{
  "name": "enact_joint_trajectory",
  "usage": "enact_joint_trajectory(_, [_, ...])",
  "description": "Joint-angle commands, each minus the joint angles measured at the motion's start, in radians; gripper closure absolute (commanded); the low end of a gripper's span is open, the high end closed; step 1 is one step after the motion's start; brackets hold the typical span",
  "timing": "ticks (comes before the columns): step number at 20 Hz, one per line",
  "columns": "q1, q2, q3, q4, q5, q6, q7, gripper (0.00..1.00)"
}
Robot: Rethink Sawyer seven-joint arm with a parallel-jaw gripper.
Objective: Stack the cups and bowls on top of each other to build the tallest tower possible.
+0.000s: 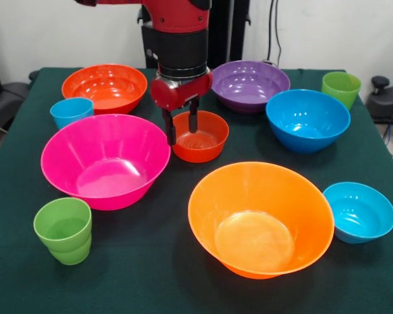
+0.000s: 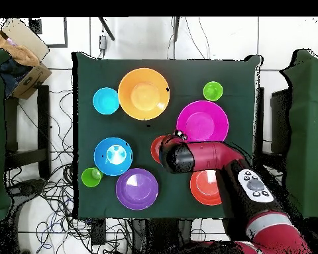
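pincer (image 1: 181,124) open, straddling near rim of small red bowl (image 1: 202,137) (nothing held) | beside pink bowl (image 1: 105,160) | risk: thin-rim grip slips, bowl tips

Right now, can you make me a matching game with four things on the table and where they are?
Things:
1. small red-orange bowl
2. purple bowl
3. sky blue cup
4. small blue bowl

Places, in the front view:
A. beside the large orange bowl
B. at the far side, by the blue bowl
C. under the hand
D. between the medium red-orange bowl and the large pink bowl

Pairs: 1-C, 2-B, 3-D, 4-A
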Motion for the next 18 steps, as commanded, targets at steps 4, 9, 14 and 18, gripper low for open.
enact_joint_trajectory(4, [0.014, -0.097, 0.072, -0.004, -0.045, 0.137, -0.023, 0.00])
enact_joint_trajectory(9, [0.000, -0.283, 0.120, 0.081, 0.065, 0.340, -0.066, 0.00])
enact_joint_trajectory(14, [0.027, -0.357, 0.115, 0.065, 0.080, 0.449, -0.067, 0.00])
enact_joint_trajectory(18, [0.023, -0.364, 0.120, 0.059, 0.063, 0.459, -0.058, 0.00])
